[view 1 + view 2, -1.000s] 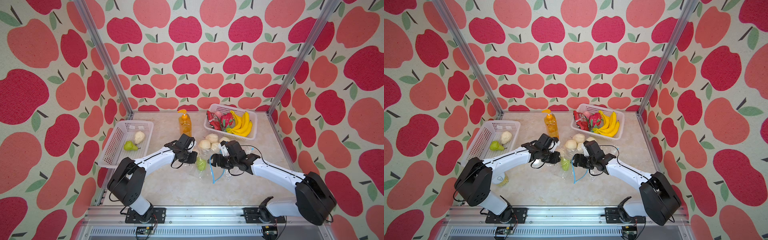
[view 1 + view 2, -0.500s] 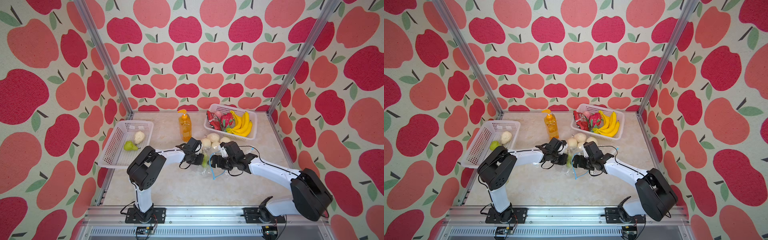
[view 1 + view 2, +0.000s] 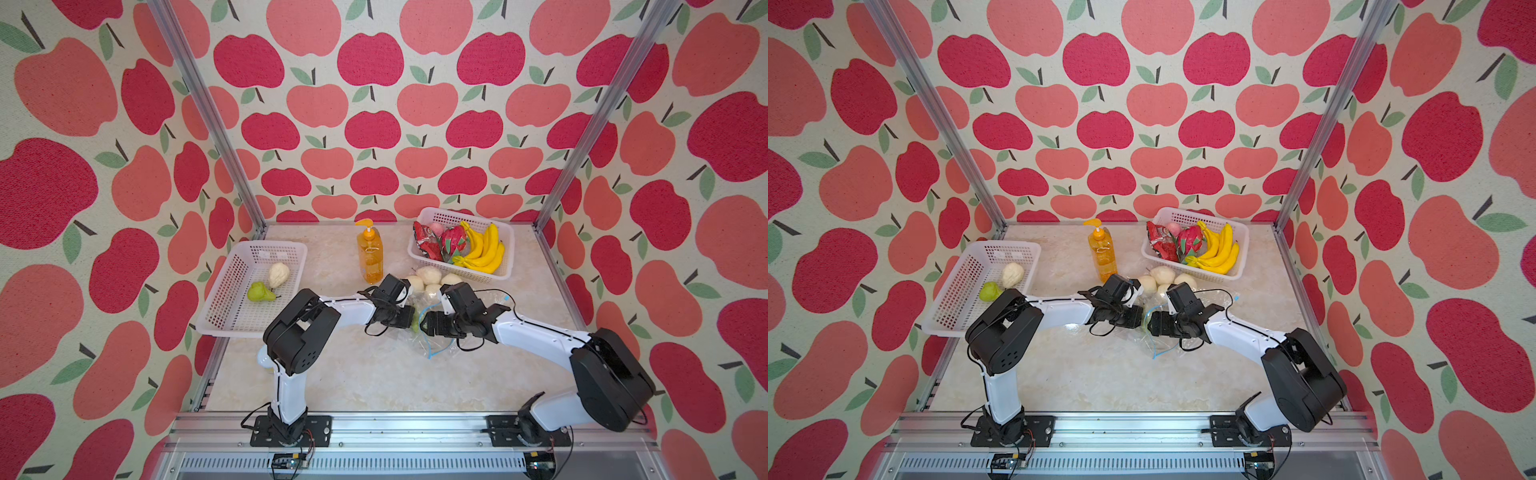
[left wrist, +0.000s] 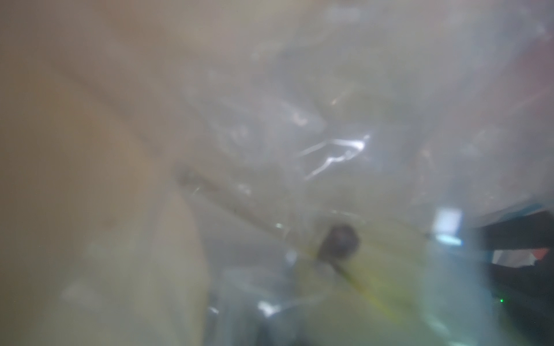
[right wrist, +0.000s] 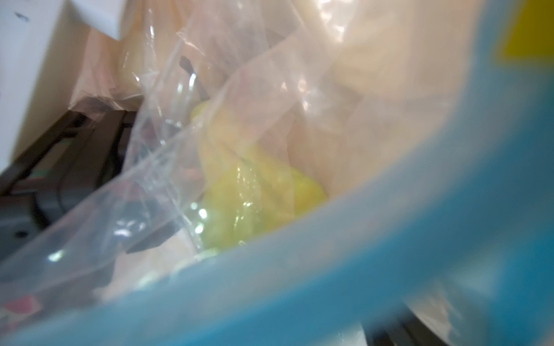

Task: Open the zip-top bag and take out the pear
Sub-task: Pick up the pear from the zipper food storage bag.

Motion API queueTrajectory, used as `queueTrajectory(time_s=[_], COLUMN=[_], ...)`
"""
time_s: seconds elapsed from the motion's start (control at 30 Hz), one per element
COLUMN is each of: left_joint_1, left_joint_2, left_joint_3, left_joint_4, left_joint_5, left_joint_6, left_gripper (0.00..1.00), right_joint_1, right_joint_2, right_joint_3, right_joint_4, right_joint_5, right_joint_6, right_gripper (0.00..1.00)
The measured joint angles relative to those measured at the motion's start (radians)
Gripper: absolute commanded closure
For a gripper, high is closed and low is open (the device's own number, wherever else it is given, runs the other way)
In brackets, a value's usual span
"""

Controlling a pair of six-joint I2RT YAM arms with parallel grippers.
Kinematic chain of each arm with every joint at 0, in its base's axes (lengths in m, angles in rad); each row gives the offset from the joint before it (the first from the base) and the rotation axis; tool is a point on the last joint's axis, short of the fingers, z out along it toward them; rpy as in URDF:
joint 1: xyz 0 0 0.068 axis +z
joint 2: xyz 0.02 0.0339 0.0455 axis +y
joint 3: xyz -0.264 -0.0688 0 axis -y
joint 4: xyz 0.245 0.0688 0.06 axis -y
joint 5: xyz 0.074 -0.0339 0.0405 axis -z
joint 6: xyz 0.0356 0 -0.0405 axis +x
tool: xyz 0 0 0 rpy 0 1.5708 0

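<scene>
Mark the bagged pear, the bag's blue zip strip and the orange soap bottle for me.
pear point(image 5: 245, 203), right wrist view, its yellow-green body behind the plastic.
zip strip point(image 5: 344, 263), right wrist view, middle of the blue band.
soap bottle point(image 3: 370, 259), in a top view, its orange body.

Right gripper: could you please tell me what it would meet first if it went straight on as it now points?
Probably the zip-top bag, whose blue rim sits just ahead of the right gripper; the green pear lies close behind the film, though depth is unclear.
</scene>
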Motion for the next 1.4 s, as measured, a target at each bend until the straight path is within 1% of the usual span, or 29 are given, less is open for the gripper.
queueTrajectory(time_s=[0.13, 0.23, 0.3, 0.33, 0.4, 0.57, 0.6, 0.67, 0.73, 0.77, 0.87, 1.03, 1.2, 1.37, 1.4], left_joint_1=[0.0, 0.0, 0.0, 0.0, 0.0, 0.0, 0.0, 0.0, 0.0, 0.0, 0.0, 0.0, 0.0, 0.0, 0.0], left_joint_2=[0.005, 0.007, 0.007, 0.007, 0.007, 0.007, 0.007, 0.007, 0.007, 0.007, 0.007, 0.007, 0.011, 0.013, 0.013], left_joint_3=[0.003, 0.003, 0.003, 0.003, 0.003, 0.003, 0.003, 0.003, 0.002, 0.002, 0.002, 0.002, 0.002, 0.002, 0.002], left_joint_4=[0.006, 0.011, 0.012, 0.012, 0.012, 0.013, 0.013, 0.013, 0.013, 0.014, 0.014, 0.015, 0.022, 0.027, 0.027], left_joint_5=[0.005, 0.007, 0.007, 0.007, 0.007, 0.007, 0.007, 0.007, 0.006, 0.007, 0.006, 0.007, 0.013, 0.018, 0.018], left_joint_6=[0.0, 0.0, 0.0, 0.0, 0.003, 0.003, 0.003, 0.003, 0.004, 0.004, 0.004, 0.004, 0.004, 0.004, 0.004], left_gripper=[1.0, 1.0, 1.0, 1.0, 1.0, 1.0, 1.0, 1.0, 1.0, 1.0, 1.0, 1.0, 1.0, 1.0, 1.0], right_joint_1=[-0.014, -0.02, -0.024, -0.026, -0.028, -0.028, -0.027, -0.025, -0.023, -0.02, -0.003, 0.037, 0.058, 0.058, 0.058], right_joint_2=[-0.044, -0.09, -0.111, -0.114, -0.112, -0.068, -0.051, -0.023, 0.004, 0.016, 0.05, 0.104, 0.138, 0.16, 0.165], right_joint_3=[0.002, 0.005, 0.013, 0.02, 0.032, 0.04, 0.04, 0.041, 0.046, 0.05, 0.069, 0.111, 0.15, 0.175, 0.179], right_joint_4=[-0.026, -0.066, -0.1, -0.117, -0.143, -0.161, -0.162, -0.162, -0.165, -0.167, -0.166, -0.162, -0.139, -0.135, -0.135], right_joint_5=[-0.018, -0.035, -0.042, -0.045, -0.046, -0.055, -0.057, -0.058, -0.057, -0.057, -0.057, -0.043, 0.002, 0.055, 0.065], right_joint_6=[-0.039, -0.075, -0.1, -0.111, -0.133, -0.141, -0.141, -0.14, -0.13, -0.127, -0.12, -0.119, -0.118, -0.114, -0.114], right_gripper=[0.35, 0.49, 0.63, 0.66, 0.69, 0.71, 0.7, 0.65, 0.55, 0.46, 0.29, 0.12, 0.08, 0.09, 0.11])
